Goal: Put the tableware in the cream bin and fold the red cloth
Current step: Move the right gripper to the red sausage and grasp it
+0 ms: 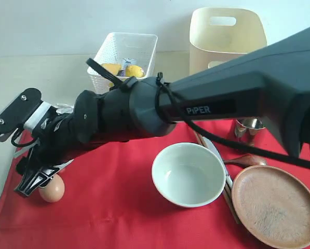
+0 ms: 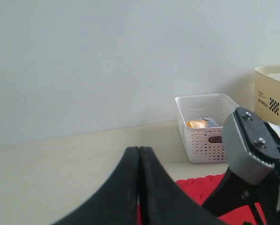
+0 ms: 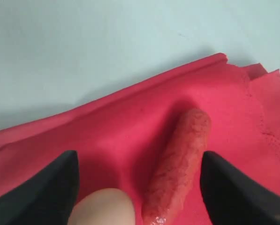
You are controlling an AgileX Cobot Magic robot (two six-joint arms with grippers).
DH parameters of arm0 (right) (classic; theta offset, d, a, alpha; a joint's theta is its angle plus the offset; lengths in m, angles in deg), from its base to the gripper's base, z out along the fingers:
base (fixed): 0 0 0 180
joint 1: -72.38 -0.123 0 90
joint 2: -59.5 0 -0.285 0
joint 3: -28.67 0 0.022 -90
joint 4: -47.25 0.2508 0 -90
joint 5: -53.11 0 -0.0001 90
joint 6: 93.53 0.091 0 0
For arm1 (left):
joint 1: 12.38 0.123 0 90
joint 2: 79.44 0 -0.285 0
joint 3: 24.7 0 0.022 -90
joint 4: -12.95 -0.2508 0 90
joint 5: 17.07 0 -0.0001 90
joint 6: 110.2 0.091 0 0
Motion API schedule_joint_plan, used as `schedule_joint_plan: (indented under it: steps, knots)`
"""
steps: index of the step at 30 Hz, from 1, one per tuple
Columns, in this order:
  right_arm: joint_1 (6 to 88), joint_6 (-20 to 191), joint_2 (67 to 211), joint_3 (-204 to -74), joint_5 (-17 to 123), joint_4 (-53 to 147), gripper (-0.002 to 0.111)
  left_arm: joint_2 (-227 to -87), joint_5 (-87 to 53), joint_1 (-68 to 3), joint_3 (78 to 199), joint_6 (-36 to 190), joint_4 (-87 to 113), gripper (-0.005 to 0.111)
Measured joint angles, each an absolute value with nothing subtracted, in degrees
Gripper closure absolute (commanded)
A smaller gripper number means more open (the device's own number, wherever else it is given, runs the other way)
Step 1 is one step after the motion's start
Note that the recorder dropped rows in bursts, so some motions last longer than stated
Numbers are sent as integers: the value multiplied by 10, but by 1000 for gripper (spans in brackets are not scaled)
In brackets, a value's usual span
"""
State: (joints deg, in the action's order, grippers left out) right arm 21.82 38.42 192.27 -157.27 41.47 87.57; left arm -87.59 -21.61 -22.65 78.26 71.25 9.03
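My right gripper (image 1: 37,179): well left of bowl (image 1: 188,174), low over egg (image 1: 53,190). Fingers (image 3: 46,197) spread wide, straddling sausage (image 3: 177,164) and egg, gripping nothing. My left gripper (image 2: 139,187): fingers pressed together, nothing between. Bowl upright on red cloth (image 1: 118,207). Plate (image 1: 275,205) just right of bowl, knife (image 1: 218,158) and chopsticks (image 1: 230,203) between them. Spoon (image 1: 245,160) and steel cup (image 1: 249,127) right-behind bowl. Cream bin (image 1: 225,39) behind bowl, white basket (image 1: 124,57) behind-left.

The cloth (image 1: 118,207) is seen from above by the exterior view, facing the wall (image 1: 40,26). The basket (image 1: 144,46) and bin (image 1: 227,39) are shared with the low, level left wrist view; the egg (image 1: 52,189) with the close, downward right wrist view.
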Motion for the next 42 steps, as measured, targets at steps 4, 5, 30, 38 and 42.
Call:
schedule_joint_plan:
  steps: [4,5,30,38,42]
  knots:
    - [218,382,1936,-1573,432,876,39,-876,-216,-227,783,713,90,106]
    - [218,382,1940,-1573,435,876,39,-876,-216,-227,783,713,90,106]
    - [218,378,2024,-1661,465,874,95,-876,-216,-227,783,713,90,106]
    - [218,378,2019,-1661,463,874,74,-876,-216,-227,783,713,90,106]
    - [218,378,2009,-1661,461,874,60,-876,-216,-227,783,713,90,106]
